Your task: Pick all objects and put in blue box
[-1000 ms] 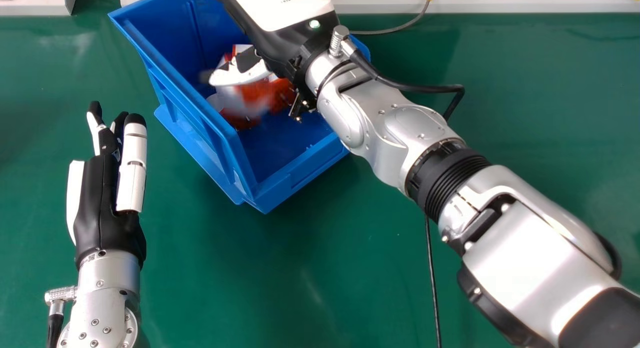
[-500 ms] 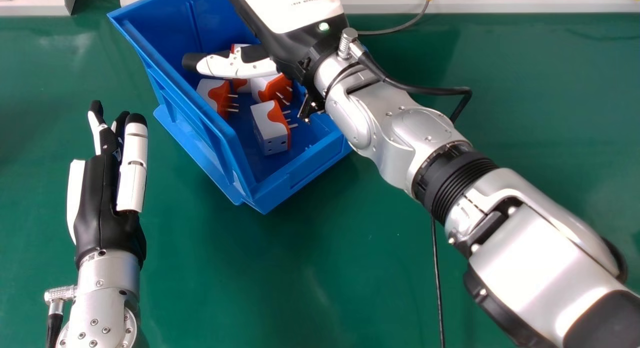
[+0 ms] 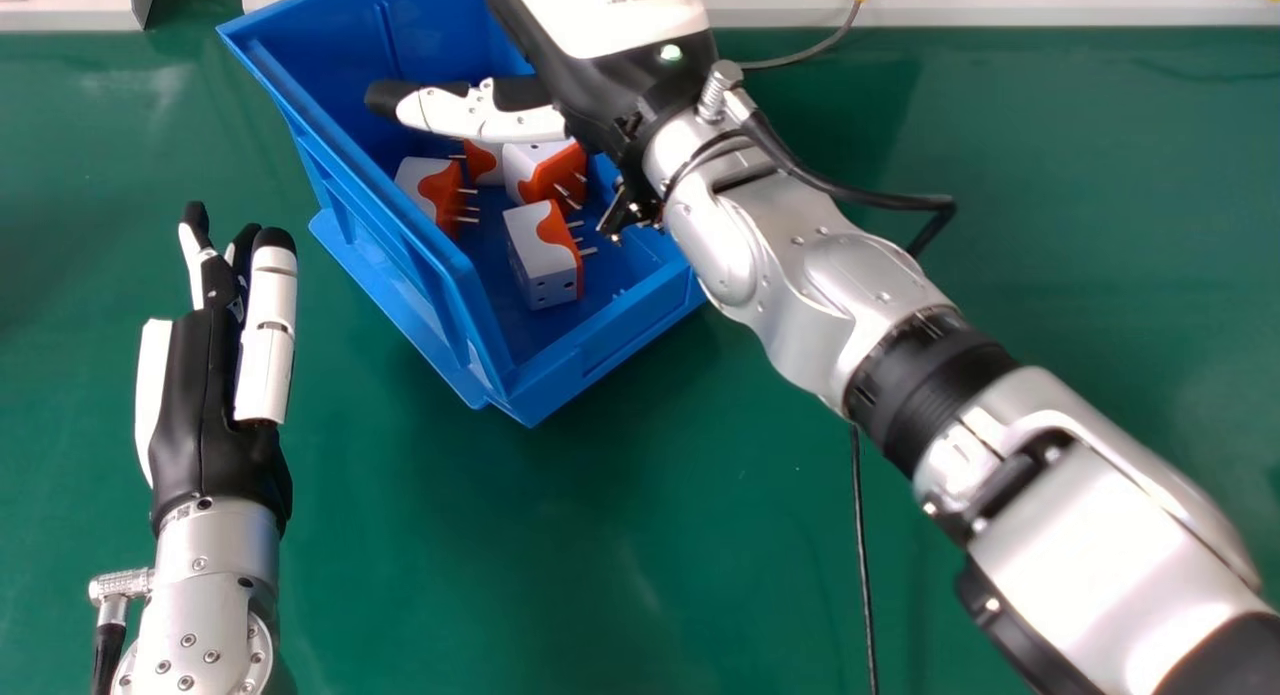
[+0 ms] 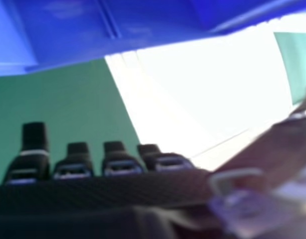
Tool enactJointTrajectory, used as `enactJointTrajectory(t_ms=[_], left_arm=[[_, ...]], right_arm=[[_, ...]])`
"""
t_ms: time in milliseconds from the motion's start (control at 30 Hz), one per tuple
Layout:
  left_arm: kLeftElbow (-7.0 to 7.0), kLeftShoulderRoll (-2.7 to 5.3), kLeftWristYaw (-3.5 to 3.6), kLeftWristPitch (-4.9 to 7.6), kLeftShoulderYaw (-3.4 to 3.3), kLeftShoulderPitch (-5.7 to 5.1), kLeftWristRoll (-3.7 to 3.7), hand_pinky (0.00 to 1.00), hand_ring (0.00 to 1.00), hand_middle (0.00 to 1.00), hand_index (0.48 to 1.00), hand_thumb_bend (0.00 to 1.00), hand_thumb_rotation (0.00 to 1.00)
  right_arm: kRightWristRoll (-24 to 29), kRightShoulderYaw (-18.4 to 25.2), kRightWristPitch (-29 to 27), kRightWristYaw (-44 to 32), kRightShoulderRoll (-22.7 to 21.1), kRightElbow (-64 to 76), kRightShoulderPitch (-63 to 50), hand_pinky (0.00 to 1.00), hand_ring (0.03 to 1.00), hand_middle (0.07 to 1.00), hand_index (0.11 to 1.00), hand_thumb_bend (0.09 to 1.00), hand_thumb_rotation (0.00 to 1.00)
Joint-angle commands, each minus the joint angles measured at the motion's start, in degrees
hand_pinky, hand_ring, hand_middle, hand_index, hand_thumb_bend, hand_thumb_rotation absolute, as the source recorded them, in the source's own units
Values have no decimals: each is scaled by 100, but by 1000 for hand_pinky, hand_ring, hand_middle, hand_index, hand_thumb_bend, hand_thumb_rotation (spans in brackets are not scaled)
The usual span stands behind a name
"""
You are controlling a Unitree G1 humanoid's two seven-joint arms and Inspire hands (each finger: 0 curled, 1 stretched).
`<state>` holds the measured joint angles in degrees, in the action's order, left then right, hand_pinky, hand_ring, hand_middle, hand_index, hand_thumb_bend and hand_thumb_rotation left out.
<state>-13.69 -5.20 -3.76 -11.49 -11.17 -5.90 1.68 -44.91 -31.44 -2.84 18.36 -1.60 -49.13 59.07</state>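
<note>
hanging open and empty over the blue box [image 3: 390, 245], the right hand [image 3: 480, 117] has the orange-and-white plugs [image 3: 540, 255] just to its near side.

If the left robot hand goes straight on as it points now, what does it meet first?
Probably the blue box, at its left side, though the left robot hand may pass above it; depth is unclear.

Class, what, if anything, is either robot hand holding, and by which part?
Nothing is held: the left hand is open, the right hand open over the plugs in the blue box.
</note>
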Motion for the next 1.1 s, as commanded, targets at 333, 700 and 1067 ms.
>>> enactJointTrajectory(t_ms=[333,700,1067], left_arm=[[351,-183,92,259,-125,304,4,970,975,981,981,238,911],[840,-343,195,663,-208,385,-5,968,974,978,977,234,911],[1371,-484,327,1108,-287,416,11,968,974,976,977,227,908]], right_arm=[[166,753,432,-477,-935,4619,-2988,924,1000,1000,1000,353,862],[1304,1636,-1072,-117,-1378,5691,-5738,933,1000,1000,1000,328,914],[3106,2097,-1722,-764,-898,4703,-6629,968,1000,1000,1000,376,981]])
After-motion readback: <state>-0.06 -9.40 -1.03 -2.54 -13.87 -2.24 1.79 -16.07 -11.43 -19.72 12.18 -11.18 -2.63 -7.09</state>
